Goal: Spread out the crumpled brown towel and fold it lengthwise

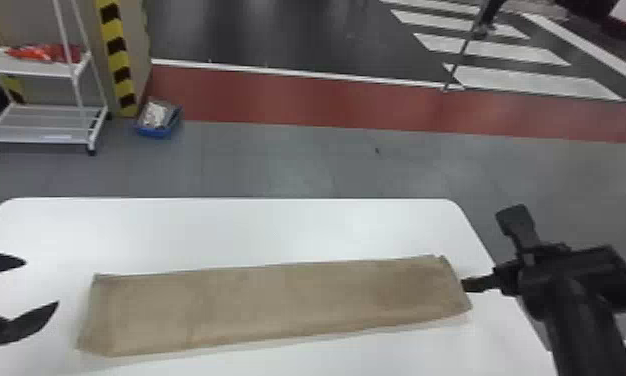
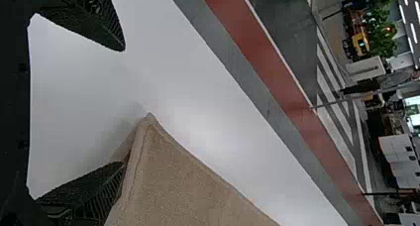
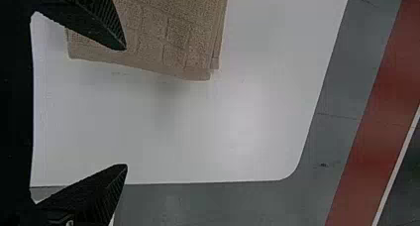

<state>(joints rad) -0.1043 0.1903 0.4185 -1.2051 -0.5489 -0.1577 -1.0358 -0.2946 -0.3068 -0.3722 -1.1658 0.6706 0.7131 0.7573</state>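
Note:
The brown towel (image 1: 277, 305) lies as a long, narrow folded strip across the white table, its edges nearly straight. At the table's left side my left gripper (image 1: 39, 285) stands open, a little left of the towel's end. In the left wrist view a towel corner (image 2: 153, 161) shows beside one finger of my left gripper (image 2: 124, 107), with nothing between the fingers. My right gripper (image 1: 487, 250) is open at the towel's right end. In the right wrist view one finger of my right gripper (image 3: 125, 107) is over the towel (image 3: 168, 32).
The white table (image 1: 227, 225) has its far edge beyond the towel. On the floor behind stand a white shelf cart (image 1: 47, 125) and a blue bin (image 1: 157, 131) by a striped pillar (image 1: 117, 55).

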